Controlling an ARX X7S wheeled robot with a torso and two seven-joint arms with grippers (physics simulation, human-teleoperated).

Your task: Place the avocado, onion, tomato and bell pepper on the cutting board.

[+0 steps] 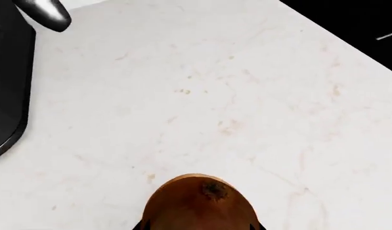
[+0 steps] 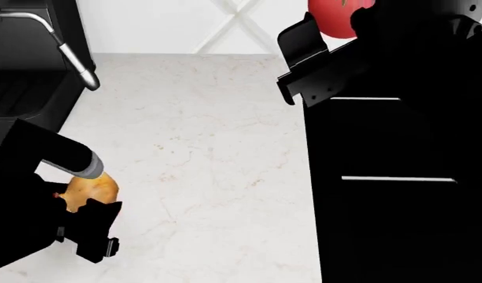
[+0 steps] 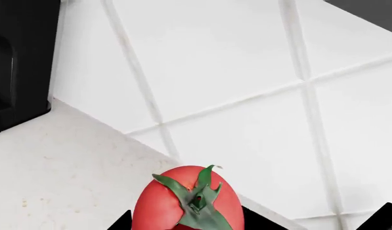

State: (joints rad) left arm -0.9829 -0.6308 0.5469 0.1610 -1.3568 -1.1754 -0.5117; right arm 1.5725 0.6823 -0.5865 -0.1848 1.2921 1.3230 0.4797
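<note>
My left gripper is shut on the onion, a golden-brown bulb with a dark tip, held above the white marble counter. In the head view the onion sits in the left gripper at the lower left. My right gripper is shut on the tomato, red with a green star stem, held up near the tiled wall. In the head view the tomato shows at the top, partly behind the right arm. The avocado, bell pepper and cutting board are out of view.
A black coffee machine with a metal steam wand stands at the counter's back left; it also shows in the left wrist view. A white tiled wall backs the counter. My right arm hides the scene's right side.
</note>
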